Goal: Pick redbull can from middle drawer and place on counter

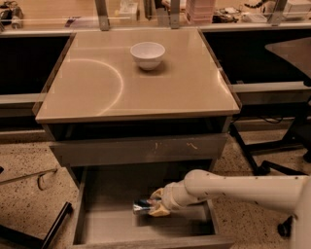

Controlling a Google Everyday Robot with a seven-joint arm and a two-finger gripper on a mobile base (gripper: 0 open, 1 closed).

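The redbull can [142, 206] lies on its side in the open middle drawer [112, 228], near its middle. My gripper [156, 204] reaches in from the right on a white arm, low inside the drawer, with its fingers around the right end of the can. The counter [160, 90] is the glossy tan top of the cabinet above, with a curved arc mark on its left half.
A white bowl [147, 54] stands on the counter at the back middle. A grey drawer front with pale scratches [141, 148] sits shut above the open drawer. A cluttered ledge [204, 12] runs along the back. Dark table legs [272, 160] stand on the right floor.
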